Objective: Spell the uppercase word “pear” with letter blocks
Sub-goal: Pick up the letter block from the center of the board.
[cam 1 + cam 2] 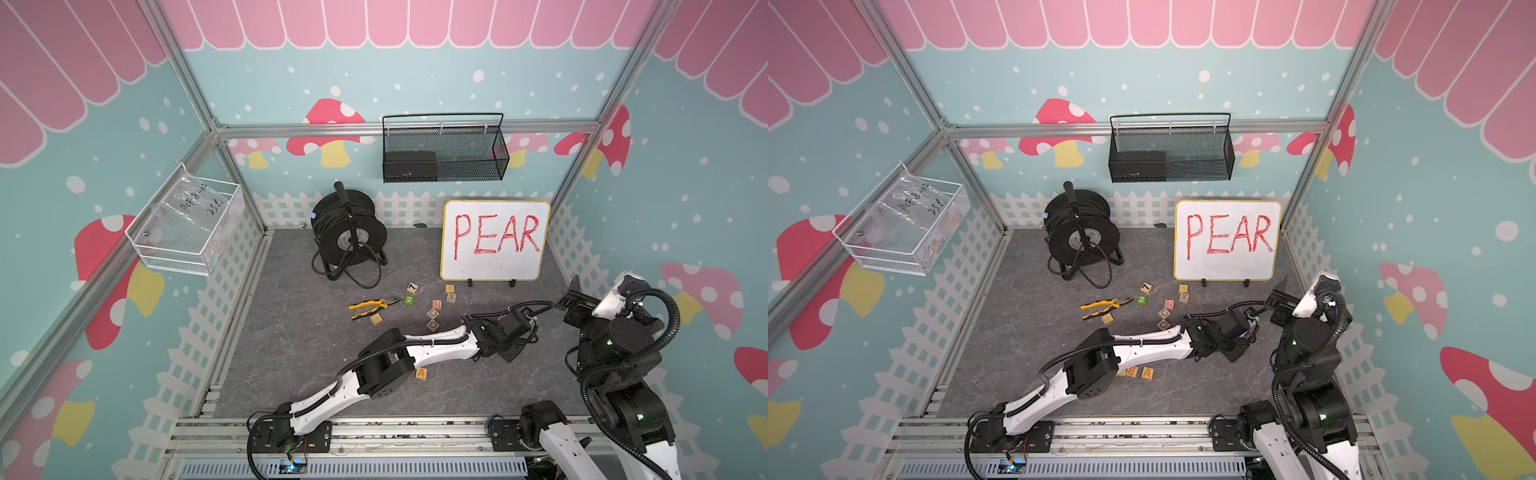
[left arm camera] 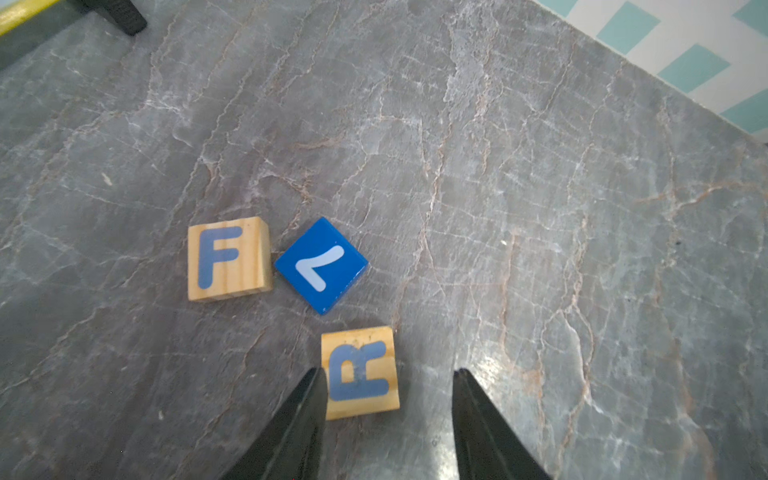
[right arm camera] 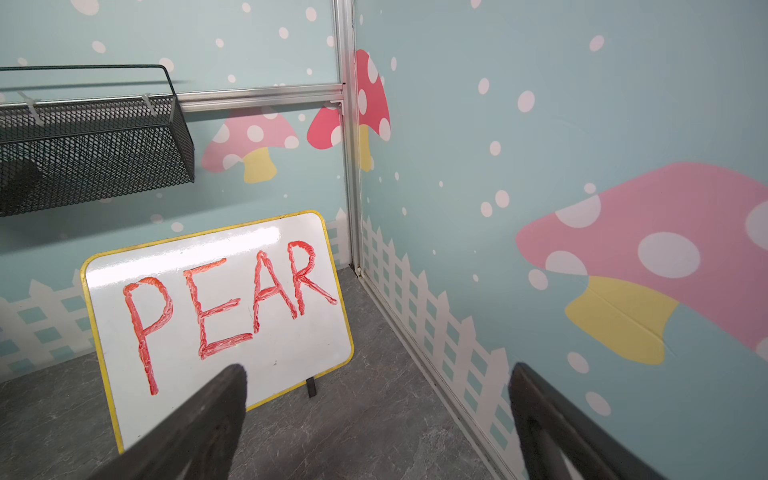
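Towards the front of the desk (image 1: pixel 1025 332), in a top view, the E block (image 1: pixel 1132 372) and the A block (image 1: pixel 1146 372) sit side by side with their letters up, E on the left. My left arm (image 1: pixel 1142 349) crosses over whatever lies left of the E, so I cannot tell whether the P is there.

Further right, my left tool (image 2: pixel 388 373) is low over the desk, its jaws parted and gripping nothing. The R block (image 2: pixel 360 372) lies flat on the desk between my fingers (image 2: pixel 307 399), off centre. One finger is against its side or just beside it, I cannot tell which. The other stands clear, with bare desk in the gap. Just past my fingertips lie a blue 7 cube (image 2: pixel 321 265) and an F block (image 2: pixel 228 258), those two nearly touching. In both top views this tool hides the R.

At the far right, my right tool (image 3: pixel 378 368) hangs above the desk, jaws wide and empty. It faces the whiteboard (image 3: pixel 216 299) that reads PEAR.
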Controlling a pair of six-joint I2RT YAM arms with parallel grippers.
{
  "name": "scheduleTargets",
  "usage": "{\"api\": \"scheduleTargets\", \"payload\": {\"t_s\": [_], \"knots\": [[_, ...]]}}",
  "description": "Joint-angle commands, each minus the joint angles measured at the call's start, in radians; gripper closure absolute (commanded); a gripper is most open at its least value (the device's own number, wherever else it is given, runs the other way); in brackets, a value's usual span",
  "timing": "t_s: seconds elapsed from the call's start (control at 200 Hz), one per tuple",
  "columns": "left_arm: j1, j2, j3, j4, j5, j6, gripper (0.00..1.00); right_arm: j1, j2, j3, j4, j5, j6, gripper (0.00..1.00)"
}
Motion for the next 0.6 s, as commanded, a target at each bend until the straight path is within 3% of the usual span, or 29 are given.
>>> {"api": "scheduleTargets", "payload": {"t_s": [0.0,0.596], "knots": [[0.004,0.047,0.038,-0.03,-0.02,0.022,0.49,0.002,-0.006,-0.012,0.024,-0.01,-0.02,0.0],[-0.018,0.118,0.105,-0.103,-0.066,0.056,0.58,0.001,-0.002,-0.009,0.023,-0.023,-0.019,0.01]]}}
